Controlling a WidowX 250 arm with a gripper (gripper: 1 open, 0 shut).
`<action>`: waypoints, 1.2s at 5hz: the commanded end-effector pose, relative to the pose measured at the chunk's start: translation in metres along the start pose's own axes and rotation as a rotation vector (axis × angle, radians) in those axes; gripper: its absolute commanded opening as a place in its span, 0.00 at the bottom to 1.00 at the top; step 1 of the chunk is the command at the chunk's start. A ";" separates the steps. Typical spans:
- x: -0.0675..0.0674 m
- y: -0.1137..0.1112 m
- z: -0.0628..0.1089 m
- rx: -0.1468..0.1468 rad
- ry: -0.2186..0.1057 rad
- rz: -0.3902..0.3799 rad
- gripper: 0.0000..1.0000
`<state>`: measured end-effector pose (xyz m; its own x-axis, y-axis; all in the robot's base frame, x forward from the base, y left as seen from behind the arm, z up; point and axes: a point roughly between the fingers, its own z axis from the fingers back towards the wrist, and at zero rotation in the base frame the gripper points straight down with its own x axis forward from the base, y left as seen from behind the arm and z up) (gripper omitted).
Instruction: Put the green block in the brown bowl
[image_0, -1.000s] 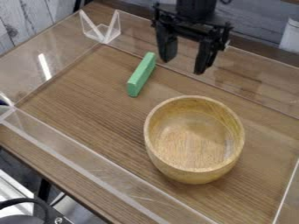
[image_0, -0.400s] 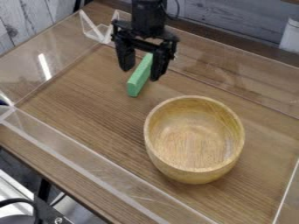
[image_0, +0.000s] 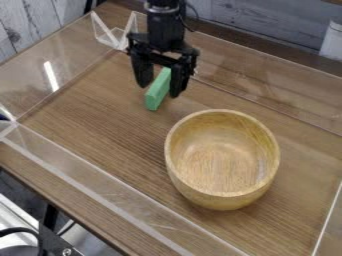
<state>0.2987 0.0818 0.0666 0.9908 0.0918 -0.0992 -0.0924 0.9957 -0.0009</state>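
Now: spread tool over the green block

Pointing straight down in the upper middle of the frame, the tool (image_0: 162, 81) has its two dark fingers (image_0: 140, 73) spread wide, one on each side of the green block (image_0: 159, 91). Whether they touch it cannot be told. The block lies flat on the wooden tabletop (image_0: 94, 130), between the fingers. The brown bowl (image_0: 222, 158) sits at lower right, well apart from the block, with nothing inside.
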 end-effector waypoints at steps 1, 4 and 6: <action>0.012 0.008 0.008 0.008 -0.063 0.005 1.00; 0.034 0.017 0.004 0.011 -0.105 -0.007 1.00; 0.038 0.021 0.002 0.016 -0.118 -0.010 1.00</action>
<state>0.3234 0.0984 0.0446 0.9958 0.0751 -0.0527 -0.0753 0.9972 -0.0032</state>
